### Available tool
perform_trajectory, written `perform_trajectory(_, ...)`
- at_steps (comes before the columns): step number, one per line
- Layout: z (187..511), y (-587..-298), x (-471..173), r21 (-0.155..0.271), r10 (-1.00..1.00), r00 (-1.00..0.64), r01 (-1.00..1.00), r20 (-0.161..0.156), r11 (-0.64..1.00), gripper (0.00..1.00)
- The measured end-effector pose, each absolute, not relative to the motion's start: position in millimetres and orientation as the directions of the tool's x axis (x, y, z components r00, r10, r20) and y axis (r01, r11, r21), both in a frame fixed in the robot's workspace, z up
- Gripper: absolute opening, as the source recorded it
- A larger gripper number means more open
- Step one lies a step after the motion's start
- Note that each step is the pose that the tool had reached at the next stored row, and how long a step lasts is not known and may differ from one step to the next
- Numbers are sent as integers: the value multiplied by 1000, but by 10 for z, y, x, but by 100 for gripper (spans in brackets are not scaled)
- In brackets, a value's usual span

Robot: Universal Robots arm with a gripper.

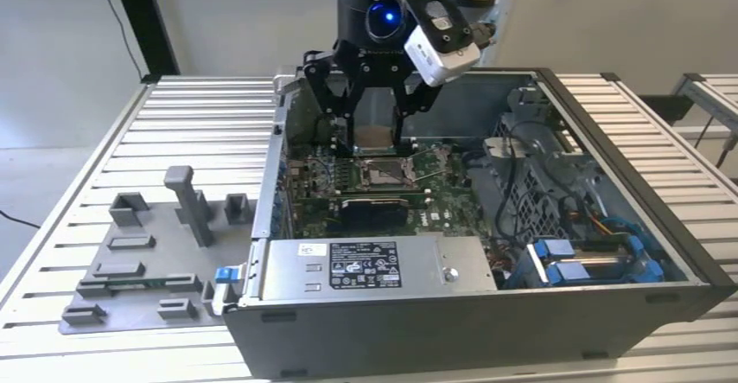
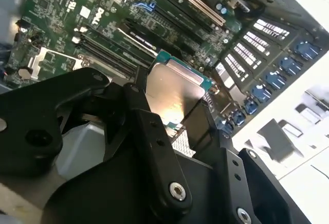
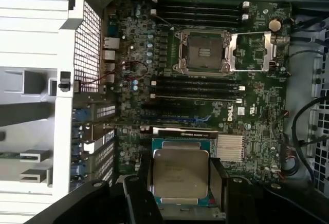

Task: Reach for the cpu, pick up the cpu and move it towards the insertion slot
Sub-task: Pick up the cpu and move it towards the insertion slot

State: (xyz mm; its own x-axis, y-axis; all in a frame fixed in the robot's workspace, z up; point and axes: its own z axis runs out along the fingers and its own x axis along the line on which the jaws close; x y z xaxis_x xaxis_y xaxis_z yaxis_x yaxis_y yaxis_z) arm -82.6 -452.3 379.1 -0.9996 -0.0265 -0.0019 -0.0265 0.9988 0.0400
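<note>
Exterior view: hand (image 1: 378,132) is lowered into the open computer case (image 1: 600,227), closed on the cpu (image 1: 376,134), which hangs flat between the black fingers. The chip sits above the green motherboard (image 1: 444,194), just behind the insertion slot (image 1: 384,173), apparently carried level so it can meet the socket squarely. A grey plastic fixture (image 1: 138,262) lies on the slatted counter (image 1: 69,227) at the exterior view's left, well apart.

Second wrist view: cpu (image 2: 172,93) is clamped at its edges by the fingers (image 2: 154,136), silvery face showing. Memory slots (image 2: 133,41) lie near beneath.

First wrist view: cpu (image 3: 181,173) is gripped on two opposite sides; the insertion slot (image 3: 201,53) stands open, its metal frame (image 3: 252,53) folded aside. Memory slots (image 3: 198,88) lie between chip and socket; nothing rises to obstruct.
</note>
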Motion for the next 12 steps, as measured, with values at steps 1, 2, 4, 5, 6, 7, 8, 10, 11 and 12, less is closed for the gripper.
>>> perform_trajectory(1,3791,-4521,-801,40,-26,-1000,-27,-2,999,0)
perform_trajectory(2,3791,-4518,-776,40,-27,-1000,-27,-2,999,0)
perform_trajectory(4,3791,-4510,-724,40,-27,-1000,-27,-2,999,0)
perform_trajectory(5,3791,-4508,-694,40,-26,-1000,-26,-2,999,0)
perform_trajectory(6,3791,-4506,-661,40,-26,-1000,-26,-2,999,0)
perform_trajectory(7,3791,-4504,-627,40,-26,-1000,-26,-2,999,0)
perform_trajectory(8,3790,-4503,-596,40,-25,-1000,-25,-2,999,0)
perform_trajectory(10,3789,-4500,-543,40,-22,-1000,-22,-2,999,0)
perform_trajectory(11,3789,-4499,-519,40,-21,-1000,-21,-2,999,0)
perform_trajectory(12,3789,-4499,-497,40,-19,-1000,-20,-2,999,0)
